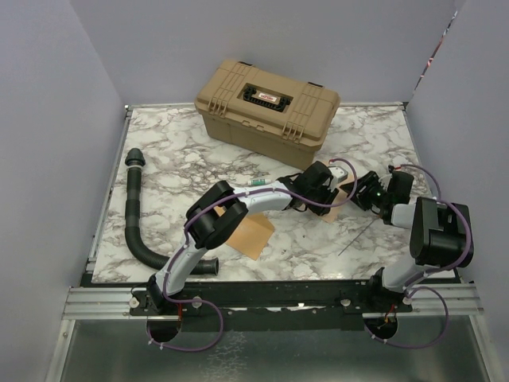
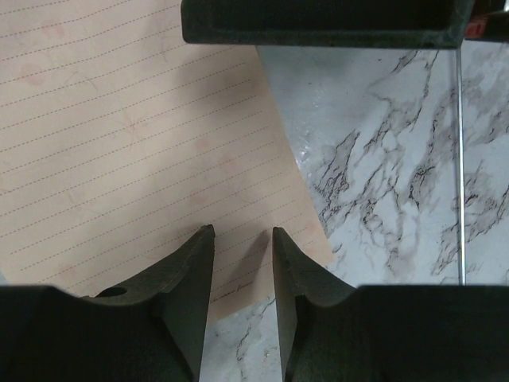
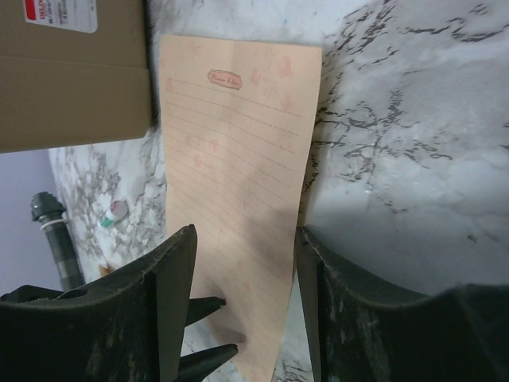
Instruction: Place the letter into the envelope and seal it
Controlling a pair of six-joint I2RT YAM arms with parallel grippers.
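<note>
1. Two pincers met over the letter (image 3: 238,143), right of the middle of the marble tabletop (image 1: 199,159) and in front of the tan case (image 1: 266,107).
2. The left pincer (image 2: 242,239) stood partly released, with a narrow gap between its fingertips through which the sheet showed. Its tips sat over the letter's near edge, close to one corner. Whether they touched the paper could not be told.
3. The right pincer (image 3: 245,232) stood wider apart, one finger on either side of the sheet, which ran lengthwise between them. Whether its pads touched the paper's edges could not be told.
4. The letter was a pale pinkish-tan sheet ruled with dotted lines. It carried faint pink blotches and a small printed label at the end nearest the case. In the left wrist view it looked flat on the marble. One long edge cast a shadow beside it.
5. The envelope (image 1: 253,232), a darker kraft brown, lay well apart to the left. It was nearer the front edge and partly under the left arm.
6. A black hose (image 1: 137,215) curved along the tabletop's left side, and a thin rod (image 2: 460,159) lay on the marble near the letter.
</note>
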